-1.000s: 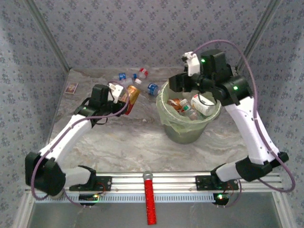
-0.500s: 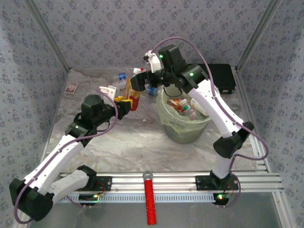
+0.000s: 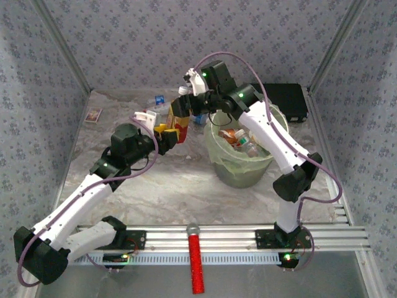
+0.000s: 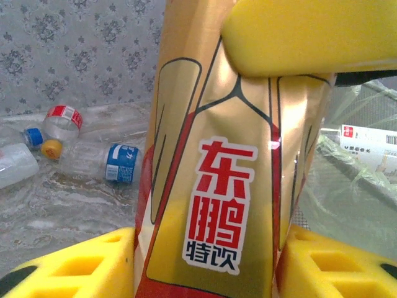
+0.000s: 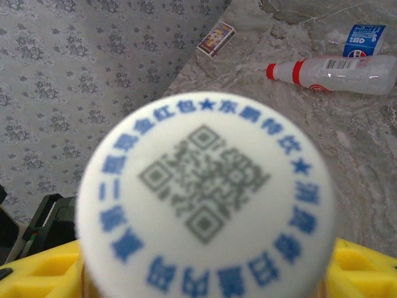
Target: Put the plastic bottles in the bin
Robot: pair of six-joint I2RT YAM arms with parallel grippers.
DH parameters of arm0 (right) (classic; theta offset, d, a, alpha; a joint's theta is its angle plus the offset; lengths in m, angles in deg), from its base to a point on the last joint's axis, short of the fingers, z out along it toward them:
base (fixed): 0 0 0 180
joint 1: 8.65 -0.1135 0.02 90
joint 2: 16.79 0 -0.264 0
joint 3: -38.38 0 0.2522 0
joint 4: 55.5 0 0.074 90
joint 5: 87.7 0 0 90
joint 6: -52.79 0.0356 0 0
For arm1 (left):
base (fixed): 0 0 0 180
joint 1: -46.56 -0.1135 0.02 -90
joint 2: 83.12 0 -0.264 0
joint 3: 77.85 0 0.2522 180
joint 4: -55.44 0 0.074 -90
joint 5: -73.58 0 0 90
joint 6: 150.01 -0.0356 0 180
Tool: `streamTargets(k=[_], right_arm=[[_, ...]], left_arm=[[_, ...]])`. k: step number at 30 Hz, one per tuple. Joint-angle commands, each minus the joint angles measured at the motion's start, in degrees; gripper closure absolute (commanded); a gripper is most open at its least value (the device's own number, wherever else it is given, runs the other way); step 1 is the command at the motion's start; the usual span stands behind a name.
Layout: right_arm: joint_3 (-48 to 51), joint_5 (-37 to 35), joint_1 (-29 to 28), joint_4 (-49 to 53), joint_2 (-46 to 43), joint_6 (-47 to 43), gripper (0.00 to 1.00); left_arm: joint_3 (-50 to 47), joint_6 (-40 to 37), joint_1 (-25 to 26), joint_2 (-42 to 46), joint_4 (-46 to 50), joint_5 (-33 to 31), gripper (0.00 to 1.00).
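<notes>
Grey marbled table [image 3: 167, 186] under patterned walls [image 3: 155, 43]. My right gripper [image 3: 184, 103] is clamped on the neck of 1 copper-orange bottle [image 3: 180, 123]. My left gripper [image 3: 167, 132] has its pads flanking the body, though I cannot tell if they pinch. The bottle is held upright in the air just beside the bin [image 3: 239, 174], outside its rim.

Running tally: bottles, bin and the strays.
I count two copper-orange: one raised copper-orange bottle [image 3: 178, 122] and one binned copper-orange bottle [image 3: 228, 133]. I've got one bin [image 3: 217, 162], and in it there's also one clear white-capped bottle [image 3: 246, 144]; any more in there I can't count. On the table I make it three loose: one red-labelled bottle [image 4: 62, 117], one blue-capped bottle [image 4: 15, 164] and one blue-labelled bottle [image 4: 121, 164], and maybe a fourth, I can't tell. Singles now: one black case [image 3: 288, 102], one red stick [image 3: 196, 264], one card [image 3: 93, 114].
</notes>
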Motion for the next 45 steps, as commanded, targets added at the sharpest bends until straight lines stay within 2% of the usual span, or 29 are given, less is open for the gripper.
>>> streamTargets(k=[1, 3, 4, 6, 10, 16, 21, 24, 30, 35, 41, 45], right_arm=[[-2.86, 1.13, -0.11, -0.7, -0.84, 0.02, 0.4], [-4.9, 0.7, 0.55, 0.2, -0.83, -0.84, 0.4], [-6.09, 0.52, 0.94, 0.7, -0.92, -1.18, 0.4], [-9.13, -0.05, 2.04, 2.35, -1.31, -2.22, 0.41], [-11.73, -1.97, 5.02, 4.72, -4.4, -3.5, 0.41], [-7.24, -9.24, 11.55, 11.89, -13.73, -8.21, 0.42], [-1.48, -26.02, 15.18, 21.33, -19.33, -16.37, 0.46], [0.06, -33.5, 15.88, 26.85, -19.75, -20.12, 0.47], [-2.28, -40.74, 15.91, 37.28, -14.06, -27.95, 0.48], [1.78, -42.35, 15.74, 38.46, -10.63, -30.74, 0.47], [9.0, -37.79, 15.24, 39.21, -7.53, -29.0, 0.48], [12.7, -34.75, 14.66, 36.14, -8.49, -27.63, 0.48]], left_arm=[[1.92, -0.05, 0.76, -0.11, -2.14, 0.32, 0.32], [2.21, -0.38, 0.98, 0.13, -1.55, 0.93, 0.12], [2.23, -0.4, 1.0, 0.3, -1.33, 0.96, 0.06], [2.0, -0.32, 1.18, 0.63, -0.25, 1.11, 0.02], [0.44, 0.08, 1.13, 1.68, 1.95, -0.15, 0.02], [0.03, 0.55, 1.14, 1.31, 9.42, -5.97, 0.01], [-0.24, 1.54, 1.11, -0.58, 11.74, -7.53, 0.01], [-0.16, 2.28, 1.06, -1.73, 11.62, -7.7, 0.01], [0.71, 2.85, 1.08, -3.78, 11.88, -7.61, 0.01], [0.96, 2.93, 1.04, -4.06, 12.8, -7.7, 0.01], [1.17, 2.58, 1.04, -3.21, 14.04, -8.39, 0.01], [1.23, 2.41, 1.0, -3.1, 14.19, -8.66, 0.01]])
